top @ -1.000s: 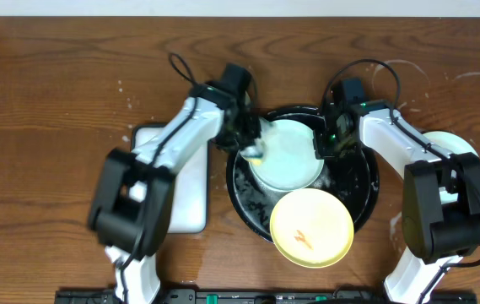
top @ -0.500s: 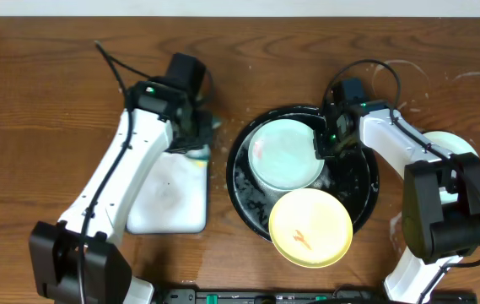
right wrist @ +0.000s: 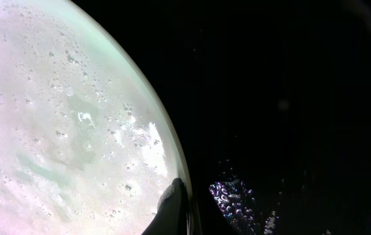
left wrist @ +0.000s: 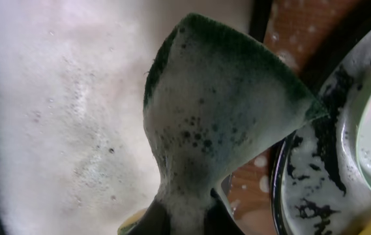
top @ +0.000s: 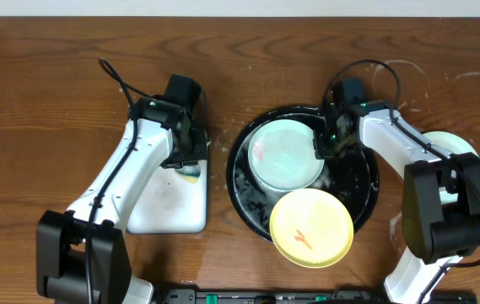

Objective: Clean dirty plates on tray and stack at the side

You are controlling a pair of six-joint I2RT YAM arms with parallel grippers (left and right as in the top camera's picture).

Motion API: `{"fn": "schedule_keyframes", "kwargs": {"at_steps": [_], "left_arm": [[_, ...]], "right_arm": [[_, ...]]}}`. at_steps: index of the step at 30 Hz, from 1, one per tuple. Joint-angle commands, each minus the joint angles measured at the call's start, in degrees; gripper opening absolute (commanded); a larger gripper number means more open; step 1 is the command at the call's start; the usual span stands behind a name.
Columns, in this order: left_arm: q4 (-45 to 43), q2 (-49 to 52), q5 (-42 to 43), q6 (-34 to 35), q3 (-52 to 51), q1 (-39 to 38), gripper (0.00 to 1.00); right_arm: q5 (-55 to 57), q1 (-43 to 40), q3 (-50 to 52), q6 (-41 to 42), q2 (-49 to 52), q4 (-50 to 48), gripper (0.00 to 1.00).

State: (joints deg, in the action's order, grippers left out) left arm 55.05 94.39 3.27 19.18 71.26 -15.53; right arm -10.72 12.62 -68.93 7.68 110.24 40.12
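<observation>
Sponge (left wrist: 224,124) between left fingers (left wrist: 147,227), green close-up

The left gripper (top: 189,162) is clamped shut (arm stretched forward). The right gripper (top: 320,149) is likewise closed, wrist turned inward.

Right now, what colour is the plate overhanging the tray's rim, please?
The plate is pale yellow; overhead view.
</observation>
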Motion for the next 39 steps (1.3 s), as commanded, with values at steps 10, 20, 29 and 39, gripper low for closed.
{"fn": "schedule_keyframes", "kwargs": {"at_steps": [10, 20, 29, 39], "left_arm": [[0.0, -0.4, -2.9, 0.6, 0.3, 8.5, 0.15], [0.6, -0.4, -2.9, 0.6, 0.3, 11.3, 0.17], [0.6, -0.4, -2.9, 0.6, 0.3, 11.3, 0.17], [0.6, -0.4, -2.9, 0.6, 0.3, 11.3, 0.17]], "right_arm": [[23.5, 3.8, -1.0, 0.6, -14.6, 8.0, 0.01], [53.0, 14.9, -1.0, -6.0, -25.8, 8.2, 0.01], [75.4, 28.0, -1.0, -18.1, -26.6, 6.5, 0.01], [83.4, 34.9, -1.0, -22.6, -26.6, 5.3, 0.01]]}}
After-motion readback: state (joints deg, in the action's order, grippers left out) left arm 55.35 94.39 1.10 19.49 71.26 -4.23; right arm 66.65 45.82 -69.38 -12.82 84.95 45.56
